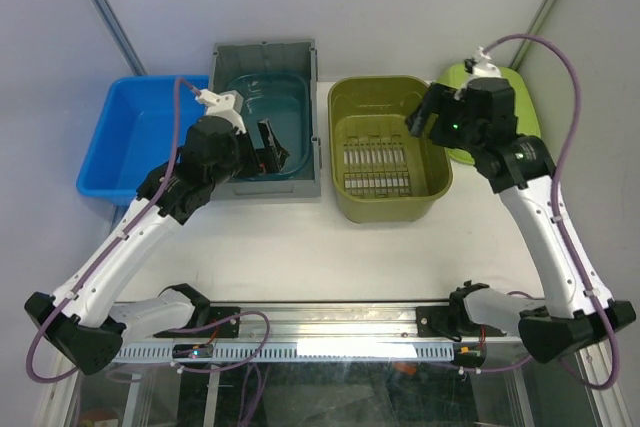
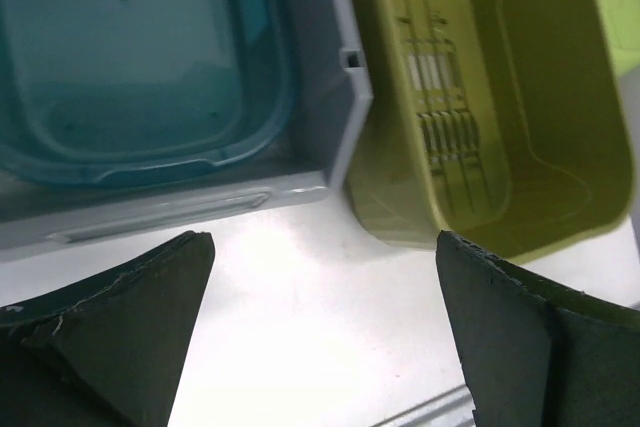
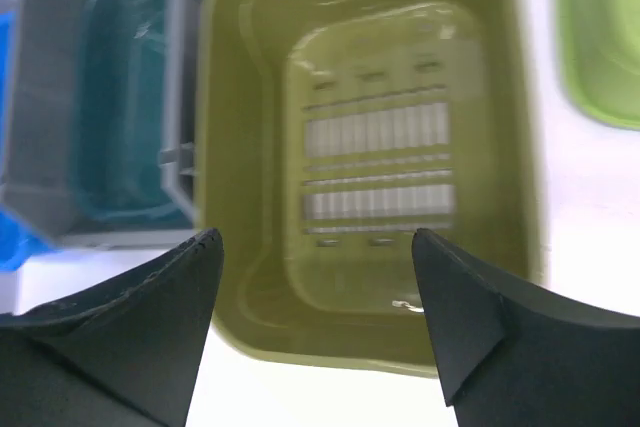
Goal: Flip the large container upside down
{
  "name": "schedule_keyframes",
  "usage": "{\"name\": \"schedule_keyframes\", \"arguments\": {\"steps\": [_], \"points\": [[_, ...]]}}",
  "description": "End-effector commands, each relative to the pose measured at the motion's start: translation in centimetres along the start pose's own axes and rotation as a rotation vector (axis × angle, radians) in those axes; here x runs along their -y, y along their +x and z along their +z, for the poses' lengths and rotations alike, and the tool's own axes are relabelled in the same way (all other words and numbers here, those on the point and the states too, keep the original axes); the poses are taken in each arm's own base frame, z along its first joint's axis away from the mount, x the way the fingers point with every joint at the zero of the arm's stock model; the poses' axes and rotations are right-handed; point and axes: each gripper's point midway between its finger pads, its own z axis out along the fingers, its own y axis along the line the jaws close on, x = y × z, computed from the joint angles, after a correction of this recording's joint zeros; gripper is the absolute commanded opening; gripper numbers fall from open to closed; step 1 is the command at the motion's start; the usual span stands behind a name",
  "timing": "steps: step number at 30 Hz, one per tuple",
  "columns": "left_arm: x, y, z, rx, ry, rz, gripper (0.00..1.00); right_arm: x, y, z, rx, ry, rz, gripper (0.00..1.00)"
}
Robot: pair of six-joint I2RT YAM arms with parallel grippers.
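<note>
The right arm reaches forward, and the right end effector hangs over the olive container, fingers apart and holding nothing. This container stands upright, opening up, on the tabletop. The left end effector, wide open and empty, hangs over the gray bin.

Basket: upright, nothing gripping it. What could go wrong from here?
The basket stands close beside the gray bin; tipping it leftward could knock the bin. The lime lid lies just right of it, so tipping rightward might land on the lid. With the right jaws open above it, a one-sided rim grip may slip mid-flip.
</note>
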Motion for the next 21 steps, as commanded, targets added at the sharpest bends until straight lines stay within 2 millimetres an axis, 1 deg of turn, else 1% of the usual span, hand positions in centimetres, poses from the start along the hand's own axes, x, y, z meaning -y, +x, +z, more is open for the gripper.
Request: {"name": "schedule_keyframes", "arguments": {"steps": [1,4,6,9,12,17,21], "points": [[-3.7,-1.5,-2.5,0.116,-0.126,0.002,0.99,-8.2,1.0,2.9,-0.026,-0.139,0.012,0.81],[-5.3,-0.9,-3.5,0.154,-0.176,-0.052,0.99,-11.5,3.5,5.5,-0.092,-0.097,-0.103,0.82],[-5.5,-0.2,-4.0,0.159,-0.163,-0.092,0.99,-13.3,4.8,7.4,-0.136,-0.068,-0.174,0.83],[-5.2,0.5,-4.6,0.152,-0.129,-0.107,0.99,-14.8,6.4,10.2,-0.173,-0.018,-0.247,0.83],[-4.6,1.0,-5.1,0.11,-0.095,-0.078,0.99,-15.2,7.2,12.6,-0.168,0.006,-0.277,0.8],[-4.0,0.7,-5.7,0.111,-0.068,-0.075,0.99,-14.3,8.3,14.9,-0.176,0.08,-0.313,0.54],[-4.0,0.8,-5.7,0.11,-0.066,-0.074,0.99,-13.6,9.5,16.0,-0.196,0.111,-0.327,0.44]]}}
